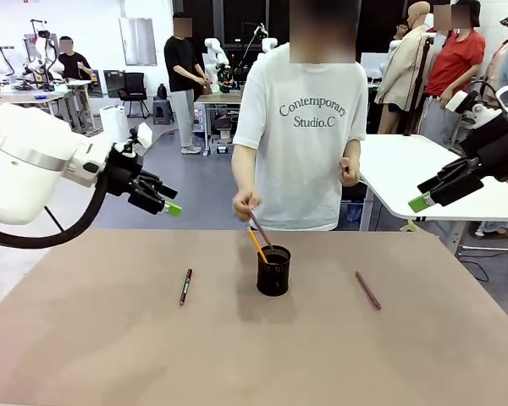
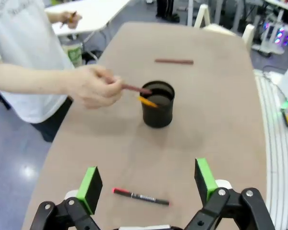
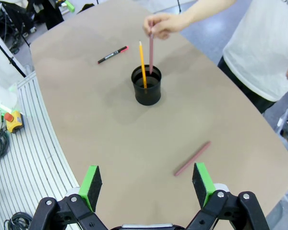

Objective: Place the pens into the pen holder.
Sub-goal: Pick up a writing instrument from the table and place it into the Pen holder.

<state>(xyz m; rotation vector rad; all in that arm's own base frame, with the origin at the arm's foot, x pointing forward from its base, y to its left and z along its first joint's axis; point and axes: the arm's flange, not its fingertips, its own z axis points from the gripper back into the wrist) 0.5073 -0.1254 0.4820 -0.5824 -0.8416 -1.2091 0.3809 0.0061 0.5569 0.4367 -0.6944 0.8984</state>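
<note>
Bright even light, soft shadows, wide-angle curving in wrist views.

table (image 3: 86, 120) matt, smooth; pen holder (image 3: 147, 97) dull black; shirt (image 1: 300, 169) soft cloth

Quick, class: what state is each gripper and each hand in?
Left gripper: open, empty.
Right gripper: open, empty.
Person's hand at the holder: holding a pinkish pen.
Person's other hand: holding a thin stick.
</note>
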